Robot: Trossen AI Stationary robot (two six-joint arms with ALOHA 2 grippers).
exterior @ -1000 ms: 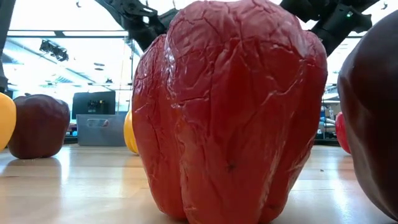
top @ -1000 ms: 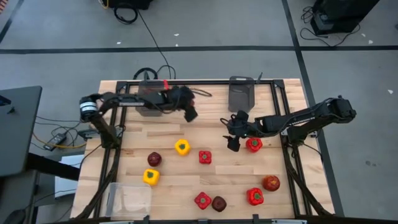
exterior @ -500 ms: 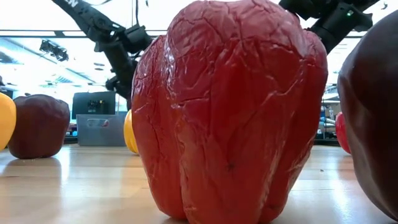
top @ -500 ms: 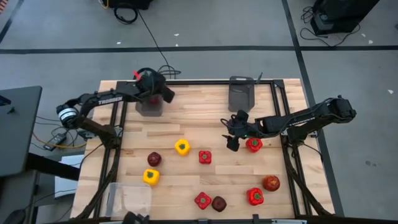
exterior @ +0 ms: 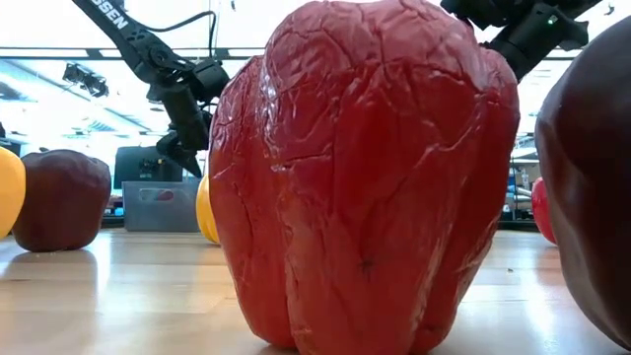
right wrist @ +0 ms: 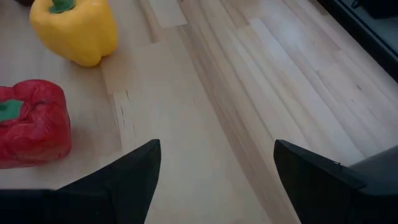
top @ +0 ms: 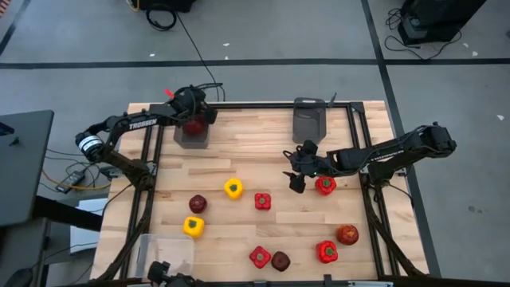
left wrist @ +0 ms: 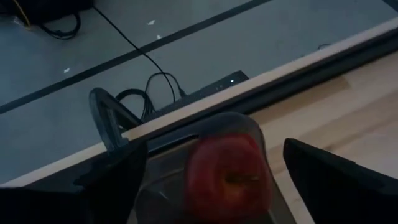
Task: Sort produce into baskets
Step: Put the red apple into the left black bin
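We have the left gripper (top: 194,119) positioned over the dark grey bin (top: 191,137) at the table's far-left edge, its fingers spread wide with nothing clamped between them; in the left wrist view a red apple (left wrist: 229,177) sits between the parted fingers, inside the bin's rim, and we judge it to be released or in the act of dropping. The right gripper (top: 296,171) hangs near mid-table with its fingers apart and empty, just beside a red pepper (top: 325,186); its wrist view shows a second red pepper (right wrist: 31,123) and a yellow pepper (right wrist: 76,29) ahead on the wood. A second dark grey bin (top: 309,121) stands at the far edge, and the clear bin (top: 166,255) at the near-left corner. We still have loose on the table another yellow pepper (top: 194,226), a maroon apple (top: 198,203), an orange-red apple (top: 347,234), and further red peppers and a maroon apple near the front edge. Risks from here: if the apple catches the bin's rim, it may bounce out and roll off the far edge. If the left arm withdraws low, a finger may hook the light bin's wall and drag or tip it. If the right gripper descends off-centre, a fingertip may push the round-shouldered pepper aside rather than enclose it.
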